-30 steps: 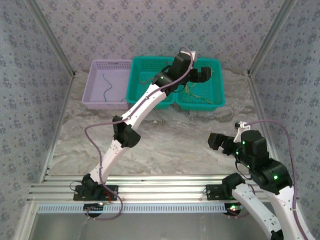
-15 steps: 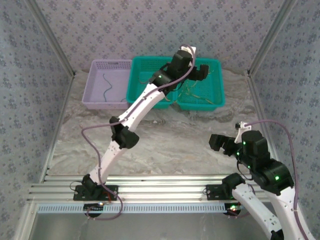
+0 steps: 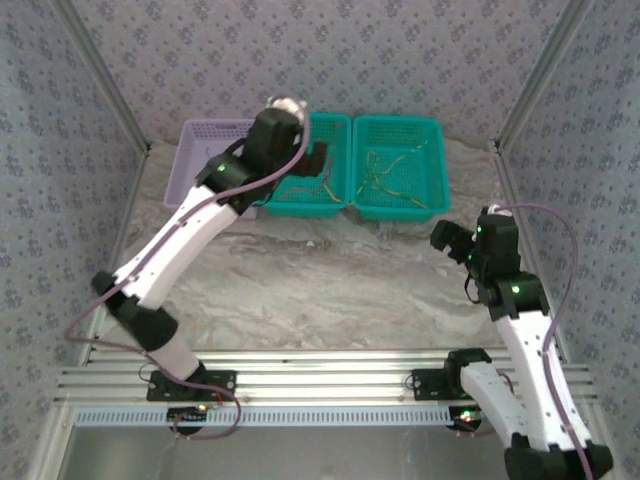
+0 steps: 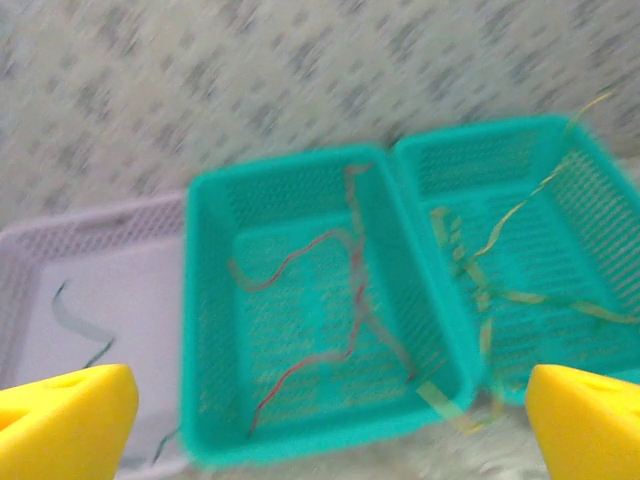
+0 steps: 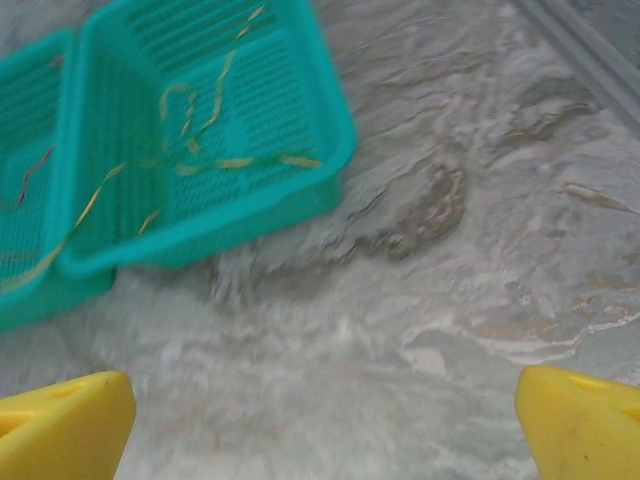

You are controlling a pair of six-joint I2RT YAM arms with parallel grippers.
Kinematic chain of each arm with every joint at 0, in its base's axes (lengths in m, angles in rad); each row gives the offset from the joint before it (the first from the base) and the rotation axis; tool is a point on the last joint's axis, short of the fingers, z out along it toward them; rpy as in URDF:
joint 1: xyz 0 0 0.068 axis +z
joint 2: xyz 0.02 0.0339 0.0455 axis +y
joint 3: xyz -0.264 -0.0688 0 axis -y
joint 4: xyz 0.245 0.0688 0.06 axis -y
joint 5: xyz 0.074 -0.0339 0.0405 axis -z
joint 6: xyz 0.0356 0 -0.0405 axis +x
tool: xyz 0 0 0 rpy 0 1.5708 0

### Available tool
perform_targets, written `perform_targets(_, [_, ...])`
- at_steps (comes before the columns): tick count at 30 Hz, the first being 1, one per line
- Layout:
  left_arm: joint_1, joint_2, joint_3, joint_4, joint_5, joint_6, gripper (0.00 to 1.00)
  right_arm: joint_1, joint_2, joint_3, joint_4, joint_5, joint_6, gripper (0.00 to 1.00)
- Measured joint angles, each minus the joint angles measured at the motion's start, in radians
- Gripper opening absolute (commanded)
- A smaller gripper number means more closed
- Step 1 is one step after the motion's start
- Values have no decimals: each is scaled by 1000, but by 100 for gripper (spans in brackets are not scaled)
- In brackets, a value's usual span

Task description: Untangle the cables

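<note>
Stretched out over the far side of the table with the left arm, left fingers spread wide apart and clamped on nothing, hanging above the left teal basket, just beside the lilac basket. Holding the right fingers just as wide apart, empty, well above bare marbled table near the front corner of the right teal basket. Seeing from the left wrist red and orange cables lying loose across the floor of the left teal basket, one climbing to its far rim. Finding yellow-green and orange cables bunched in the right teal basket, with one strand crossing the wall shared with its neighbour and another poking up past the far rim. Spotting a single dark blue-grey cable alone in the lilac basket, well apart from the rest
</note>
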Motion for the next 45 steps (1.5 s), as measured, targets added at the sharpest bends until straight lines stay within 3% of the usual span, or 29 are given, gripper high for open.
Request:
perform_targets(4, [119, -192, -331, 50, -39, -26, 100, -80, 145, -68, 163, 71, 56, 100])
perform_targets(9, [332, -457, -749, 171, -45, -66, 100, -41, 359, -142, 385, 305, -4, 100])
perform_targets(12, [438, -549, -900, 231, -58, -72, 100, -23, 455, -261, 600, 413, -75, 100])
perform_targets(20, [576, -481, -1014, 361, -26, -107, 100, -18, 623, -400, 1027, 552, -224, 100])
perform_targets(24, [645, -420, -1077, 431, 20, -123, 100, 6, 693, -369, 1092, 594, -268, 100])
perform_targets(28, [674, -372, -1160, 561, 45, -79, 100, 41, 734, -346, 1159, 501, -369, 100])
perform_targets(32, [705, -336, -1266, 737, 64, 2, 100, -41, 710, -418, 1290, 289, -425, 100])
perform_targets(35, [743, -296, -1321, 863, 92, 25, 100, -58, 725, -492, 1408, 206, -459, 100])
perform_targets(41, [750, -211, -1385, 1133, 142, 67, 100, -52, 730, -512, 1467, 164, -467, 100])
perform_targets(45, [691, -83, -1424, 1388, 159, 122, 100, -52, 730, -512, 1489, 159, -467, 100])
